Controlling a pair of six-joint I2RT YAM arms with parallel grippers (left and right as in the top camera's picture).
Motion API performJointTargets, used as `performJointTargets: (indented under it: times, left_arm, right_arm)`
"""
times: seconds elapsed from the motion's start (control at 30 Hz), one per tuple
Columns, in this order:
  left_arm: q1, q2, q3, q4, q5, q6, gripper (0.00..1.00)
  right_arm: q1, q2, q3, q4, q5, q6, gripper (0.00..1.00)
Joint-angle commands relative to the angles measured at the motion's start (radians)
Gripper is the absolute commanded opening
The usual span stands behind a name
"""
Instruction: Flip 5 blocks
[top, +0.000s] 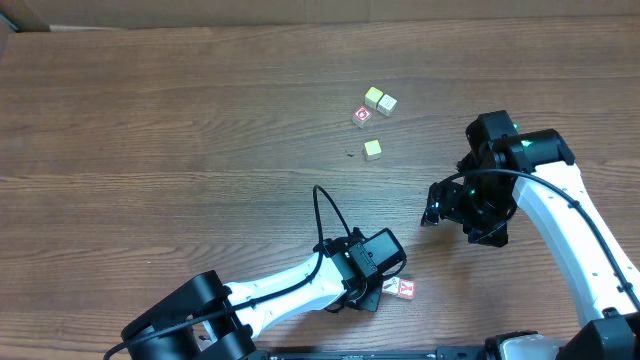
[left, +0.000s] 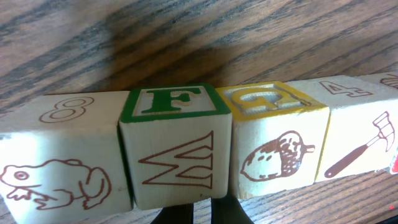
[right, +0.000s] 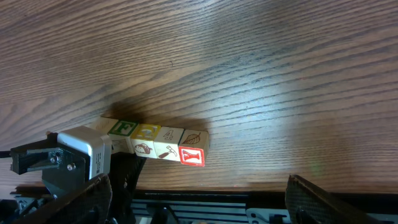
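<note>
A row of pale wooden blocks (right: 158, 142) lies near the table's front edge. Close up in the left wrist view they read, left to right, an 8 block with a frog (left: 59, 155), a green F block (left: 175, 149), a yellow G block with an acorn (left: 277, 146) and a 4 block with a hammer (left: 354, 134). The row's right end has a red letter face (top: 404, 289). My left gripper (left: 203, 211) is shut and empty, its tips against the F block's lower front edge. My right gripper (right: 199, 205) hangs open well to the right, holding nothing.
Two yellow-topped cubes (top: 373, 97) (top: 387, 104) (top: 372, 149), one white cube and one red-marked cube (top: 362, 117) sit at the back centre. The left arm's wrist housing (right: 81, 155) covers the row's left end. The table's front edge (right: 236, 186) runs just below the row in the right wrist view.
</note>
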Motion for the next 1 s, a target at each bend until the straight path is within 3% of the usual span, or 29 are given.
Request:
performJointTargets:
  times: [0.0,0.23,0.53,0.6,0.67,0.77,0.97]
  left_arm:
    - [0.012,-0.002,-0.009,0.001,-0.020,0.005,0.04]
    - [0.005,-0.033,0.000,-0.037,-0.012,0.005,0.04]
    - [-0.003,-0.315,0.012,-0.243,-0.134,-0.018,0.04]
    - [-0.003,-0.357,0.012,-0.290,-0.176,-0.018,0.04]
    - [-0.003,-0.390,0.012,-0.347,-0.232,-0.018,0.04]
    - [-0.002,-0.400,0.012,-0.387,-0.270,-0.011,0.04]
    - [-0.003,-0.398,0.012,-0.394,-0.277,0.134,0.04]
  right_arm:
    - [-0.003,-0.013,0.024,0.003,-0.005,-0.003,0.90]
    - [-0.003,-0.013,0.024,0.002,-0.005,-0.004,0.90]
    - [-0.003,-0.013,0.024,0.001,-0.005,-0.004,0.88]
    - [-0.003,-0.013,0.024,-0.002,-0.005,-0.004,0.79]
    - [-0.003,-0.013,0.024,-0.008,-0.005,-0.004,0.60]
    - [-0.003,-0.013,0.022,-0.021,-0.005,-0.008,0.39]
    - [-0.003,-0.028,-0.041,-0.028,-0.005,0.000,0.29]
